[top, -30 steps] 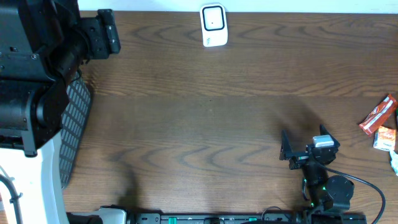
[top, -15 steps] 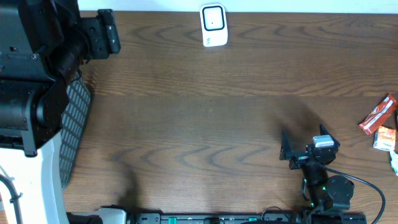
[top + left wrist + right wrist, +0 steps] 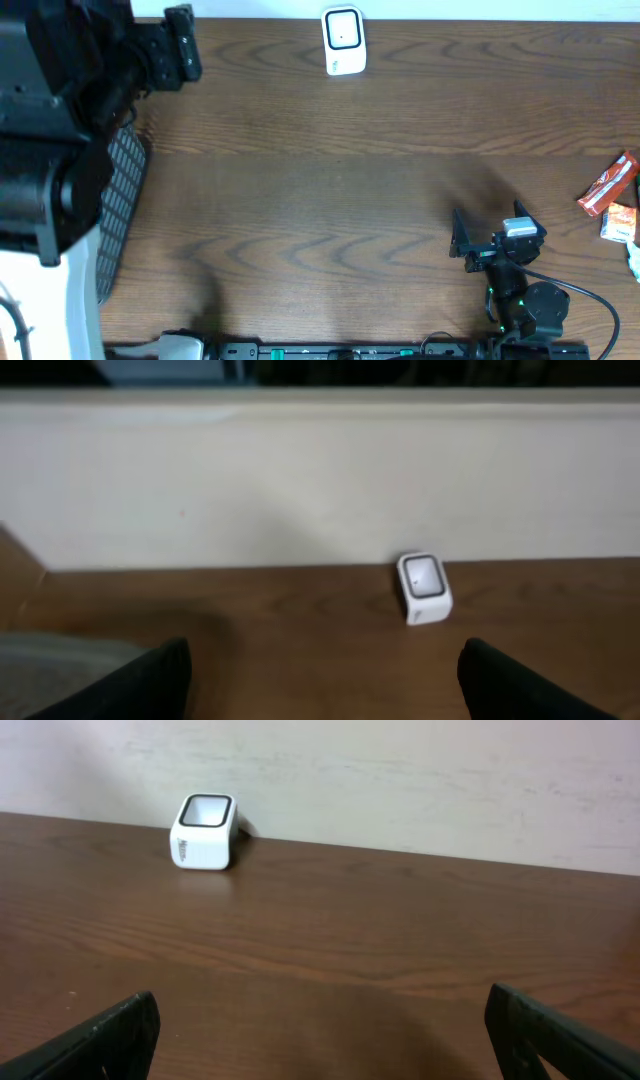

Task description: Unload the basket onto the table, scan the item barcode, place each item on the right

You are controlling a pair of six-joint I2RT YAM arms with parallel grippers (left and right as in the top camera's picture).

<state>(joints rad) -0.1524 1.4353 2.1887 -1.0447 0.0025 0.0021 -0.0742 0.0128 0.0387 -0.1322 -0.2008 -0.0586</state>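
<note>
Here, my left fingers (image 3: 150, 690) and right fingers (image 3: 110, 1042) both stand spread and empty; the red snack packet (image 3: 608, 185) lies at the frame's right edge on the bench (image 3: 330, 200), the white scanner (image 3: 342, 41) top centre.

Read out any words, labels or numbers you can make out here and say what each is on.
No text here is legible.
On the white scanner: dark print on its side, too small to read.
On the red packet: white lettering, blurred, unreadable.
On the orange and white packet: print too small to read.
</note>
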